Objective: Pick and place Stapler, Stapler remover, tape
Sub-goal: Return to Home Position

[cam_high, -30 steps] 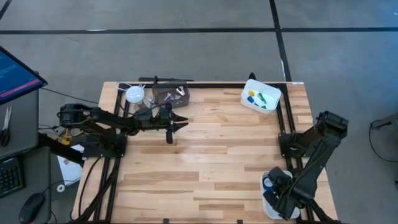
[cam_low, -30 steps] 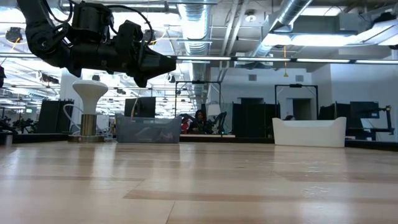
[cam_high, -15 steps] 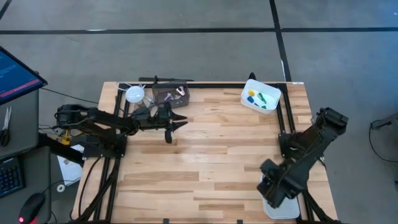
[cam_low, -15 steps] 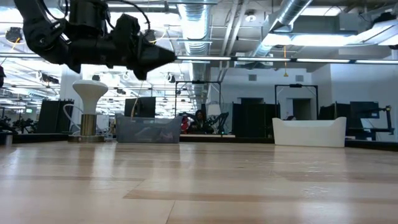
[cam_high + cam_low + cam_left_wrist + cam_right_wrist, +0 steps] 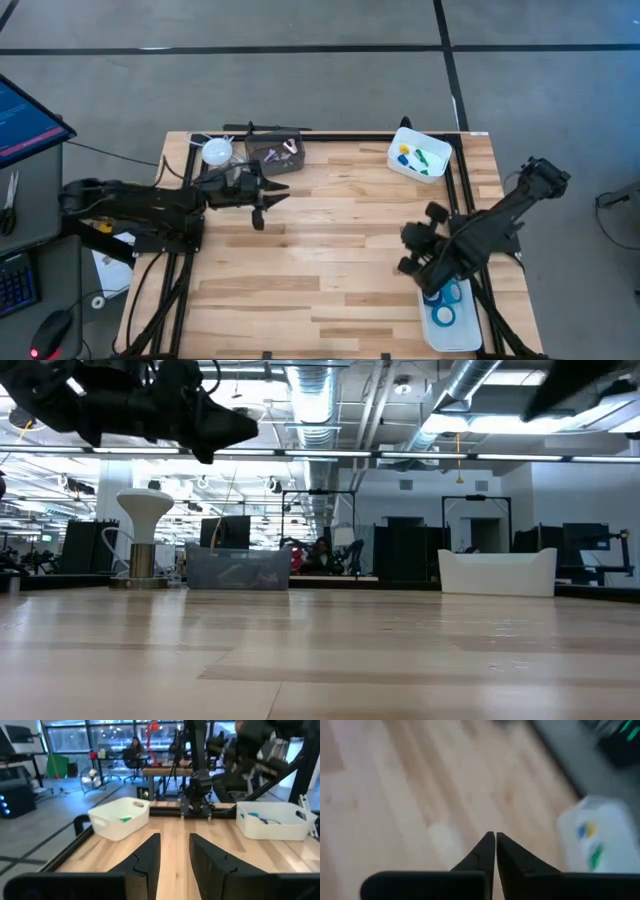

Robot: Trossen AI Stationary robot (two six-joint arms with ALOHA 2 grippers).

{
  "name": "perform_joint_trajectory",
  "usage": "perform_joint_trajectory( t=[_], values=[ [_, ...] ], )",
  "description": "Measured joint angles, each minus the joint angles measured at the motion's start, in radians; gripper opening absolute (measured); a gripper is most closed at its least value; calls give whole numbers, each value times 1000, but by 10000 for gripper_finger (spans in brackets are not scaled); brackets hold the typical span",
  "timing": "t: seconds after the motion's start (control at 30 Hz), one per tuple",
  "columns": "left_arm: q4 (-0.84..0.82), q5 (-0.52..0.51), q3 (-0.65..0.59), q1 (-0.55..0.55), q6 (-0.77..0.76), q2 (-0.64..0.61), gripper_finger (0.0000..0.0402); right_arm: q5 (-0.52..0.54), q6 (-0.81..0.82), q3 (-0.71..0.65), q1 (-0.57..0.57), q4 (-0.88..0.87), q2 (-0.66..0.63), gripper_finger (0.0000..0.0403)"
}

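Blue tape (image 5: pixel 445 313) lies in the white bin (image 5: pixel 470 336) at the worktop's near right corner. The right gripper (image 5: pixel 495 841), clenched on nothing, hangs just beside it. The left gripper (image 5: pixel 174 840) is released, near the far left corner.

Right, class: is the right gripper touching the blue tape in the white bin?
Apart. In the right wrist view the right gripper is shut, empty, over the bare table; in the high view the tape lies in the white bin.
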Motion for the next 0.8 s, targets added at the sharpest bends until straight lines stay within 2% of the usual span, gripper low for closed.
perform_joint_trajectory(
  t=[0.17,0.3,0.4,0.5,0.67,0.8],
  values=[
    [-114,-6,-1,0,43,-125,82,175,-132,-10,-4,16,-99,6],
    [-151,-6,-1,0,70,-211,45,229,-225,-39,-5,70,-193,2],
    [-214,-6,-1,0,91,-276,10,246,-341,-90,-20,189,-279,1],
    [-289,-11,-1,0,102,-330,4,208,-500,-168,-60,375,-364,0],
    [-356,-64,-1,0,108,-386,2,58,-780,-310,-169,685,-479,0],
    [-375,-66,-1,-11,110,-430,1,-62,-910,-379,-268,820,-543,0]
  ],
)
